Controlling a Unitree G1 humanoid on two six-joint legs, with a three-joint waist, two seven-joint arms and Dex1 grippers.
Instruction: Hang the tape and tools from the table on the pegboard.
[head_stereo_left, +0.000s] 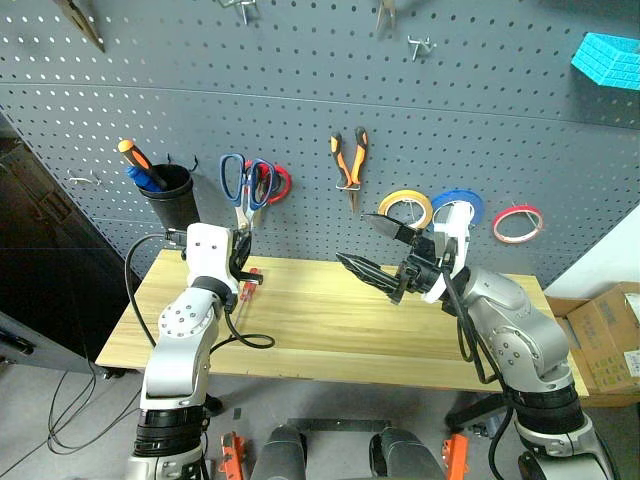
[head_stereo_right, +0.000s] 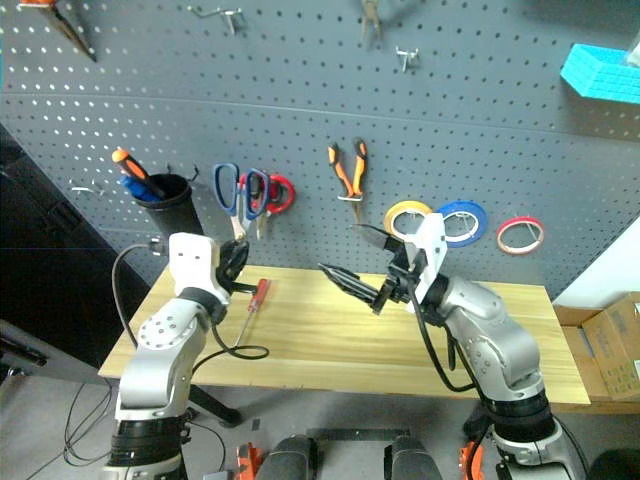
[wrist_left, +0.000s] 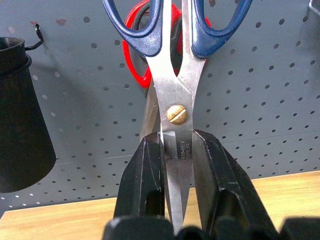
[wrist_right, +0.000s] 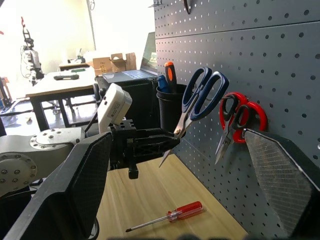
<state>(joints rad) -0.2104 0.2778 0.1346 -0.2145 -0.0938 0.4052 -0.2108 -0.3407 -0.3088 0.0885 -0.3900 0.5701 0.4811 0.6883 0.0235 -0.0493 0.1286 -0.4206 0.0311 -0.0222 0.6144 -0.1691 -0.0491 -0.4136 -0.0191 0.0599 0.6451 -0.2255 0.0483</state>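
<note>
Two tools in black cup

Even, bright indoor light, soft shadows under hung items on the pegboard. Window glare blows out the room's far side in right wrist view. Near fingers blurred close up. Head views slightly bowed at edges.

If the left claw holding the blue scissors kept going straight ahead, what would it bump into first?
Most likely the pegboard. The left gripper, shut on the blue-handled scissors, points straight at it, and the scissors seem almost against the panel, beside the red-handled scissors. Depth is hard to judge.
</note>
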